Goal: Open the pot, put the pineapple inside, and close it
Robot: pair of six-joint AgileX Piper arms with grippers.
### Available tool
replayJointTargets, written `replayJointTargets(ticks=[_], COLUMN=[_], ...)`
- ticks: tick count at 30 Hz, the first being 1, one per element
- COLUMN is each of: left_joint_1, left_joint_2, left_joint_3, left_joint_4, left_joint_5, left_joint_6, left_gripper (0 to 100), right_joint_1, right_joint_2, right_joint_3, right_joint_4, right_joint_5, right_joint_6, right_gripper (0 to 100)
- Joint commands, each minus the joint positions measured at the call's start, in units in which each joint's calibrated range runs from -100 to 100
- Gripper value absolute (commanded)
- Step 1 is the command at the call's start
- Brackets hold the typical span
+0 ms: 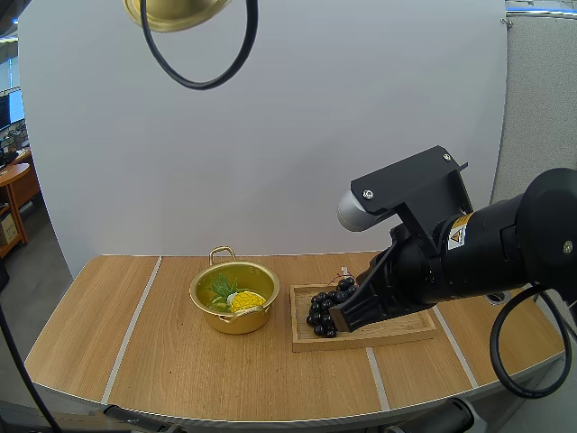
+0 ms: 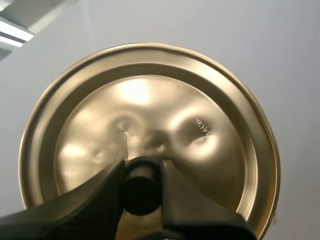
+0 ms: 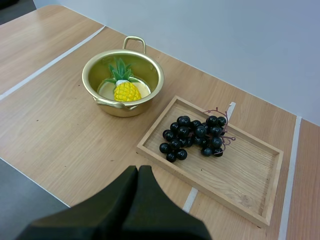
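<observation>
Left gripper [image 2: 142, 171]: fingers pinched on the knob of the brass lid [image 2: 150, 110], held high above the table.
Right gripper [image 3: 138, 172]: fingers pressed together, empty, by the wooden tray [image 3: 240, 197].
Pot [image 3: 131, 109]: uncovered, pineapple [image 3: 126, 91] inside.

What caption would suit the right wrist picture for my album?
Right gripper shut above the table, pineapple lying in the lidless pot, grapes on a wooden tray.

Our high camera looks forward and down over the worktop [image 1: 162, 370] from behind. Our left wrist camera sits very near the lid [image 2: 150, 100], facing it squarely. Our right wrist camera looks down from farther off, sharing the pot [image 1: 234, 323] and tray [image 1: 413, 327] with the high view.
</observation>
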Motion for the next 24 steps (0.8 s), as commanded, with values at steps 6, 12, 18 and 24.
replayJointTargets(ticks=[6, 12, 18, 24], left_joint_1=[0.06, 0.06, 0.06, 0.06], left_joint_2=[1.0, 4.39, 9.35, 12.71], left_joint_3=[0.4, 0.4, 0.4, 2.4], left_joint_4=[-3.45, -5.13, -5.5, -7.91], left_joint_5=[11.41, 23.85, 23.85, 23.85], left_joint_6=[-0.15, -0.15, 0.04, 2.27], left_gripper=[0, 0, 0, 0], right_joint_1=[-0.21, -0.21, -0.21, -0.21], right_joint_2=[-0.63, -0.63, -0.63, -0.63], right_joint_3=[0.18, 0.18, 0.18, 0.18], right_joint_4=[0.41, 0.41, 0.41, 0.41], right_joint_5=[0.0, 0.0, 0.0, 0.0], right_joint_6=[-0.21, -0.21, -0.21, -0.21], right_gripper=[0, 0, 0, 0])
